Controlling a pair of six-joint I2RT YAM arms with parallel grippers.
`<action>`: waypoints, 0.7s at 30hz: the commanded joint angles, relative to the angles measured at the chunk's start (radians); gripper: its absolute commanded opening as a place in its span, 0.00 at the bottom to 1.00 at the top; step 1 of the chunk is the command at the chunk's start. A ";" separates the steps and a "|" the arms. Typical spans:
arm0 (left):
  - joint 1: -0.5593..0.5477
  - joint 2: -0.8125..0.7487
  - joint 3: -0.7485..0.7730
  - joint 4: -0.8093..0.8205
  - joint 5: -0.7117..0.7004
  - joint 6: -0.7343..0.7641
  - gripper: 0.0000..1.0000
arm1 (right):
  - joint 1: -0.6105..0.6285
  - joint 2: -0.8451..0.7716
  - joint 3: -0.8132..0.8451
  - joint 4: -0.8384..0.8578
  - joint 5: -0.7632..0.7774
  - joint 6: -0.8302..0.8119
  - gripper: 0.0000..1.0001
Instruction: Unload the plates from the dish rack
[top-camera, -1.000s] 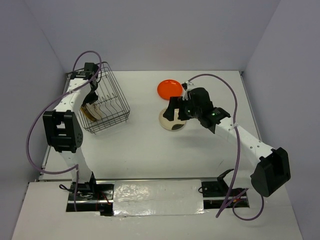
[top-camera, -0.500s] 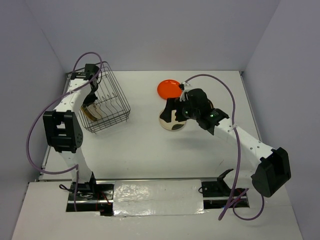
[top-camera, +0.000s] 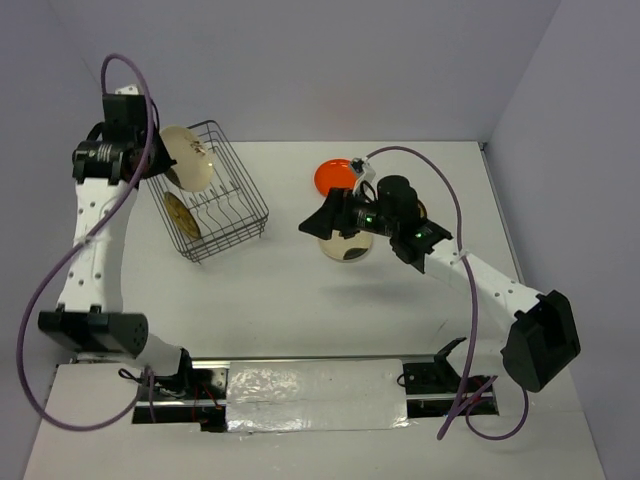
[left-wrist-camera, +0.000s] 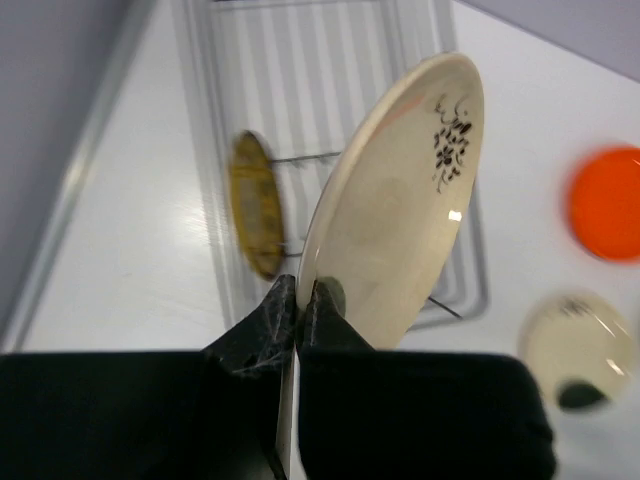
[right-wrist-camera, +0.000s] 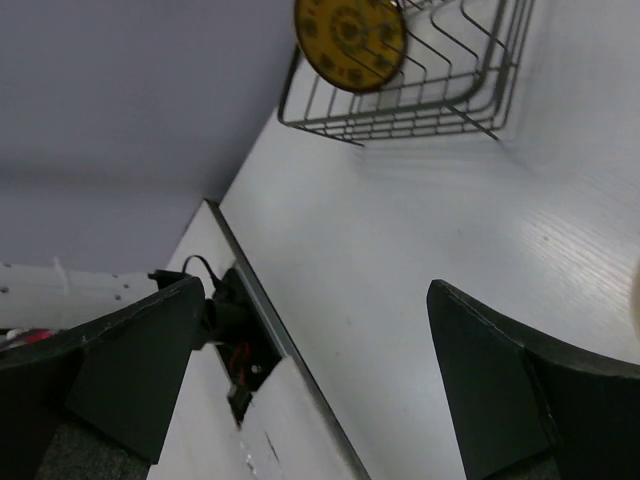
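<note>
Up out of the dish rack (top-camera: 225, 200) comes a cream plate (left-wrist-camera: 400, 200) since a second ago. The left fingers (left-wrist-camera: 297, 300) pinch its lower rim, clamped tight. The right fingers (top-camera: 322, 222) have lifted off the blotched plate (top-camera: 346, 246) and gape wide. One yellow-patterned plate (left-wrist-camera: 254, 215) stands between the prongs, and the orange plate (top-camera: 336, 177) lies on the surface (top-camera: 300, 300). Stiff, glazed and breakable, the held plate likely slips or swings on so small a rim grip. No writing is readable, only a dark floral sprig.
</note>
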 joint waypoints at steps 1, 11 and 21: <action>-0.005 -0.137 -0.163 0.190 0.486 0.048 0.01 | 0.031 0.034 0.046 0.244 -0.074 0.116 1.00; -0.009 -0.277 -0.523 0.541 1.051 -0.075 0.02 | 0.091 0.181 0.251 0.052 0.339 0.077 0.92; -0.009 -0.233 -0.554 0.496 1.014 -0.059 0.52 | 0.097 0.181 0.176 0.194 0.293 0.071 0.00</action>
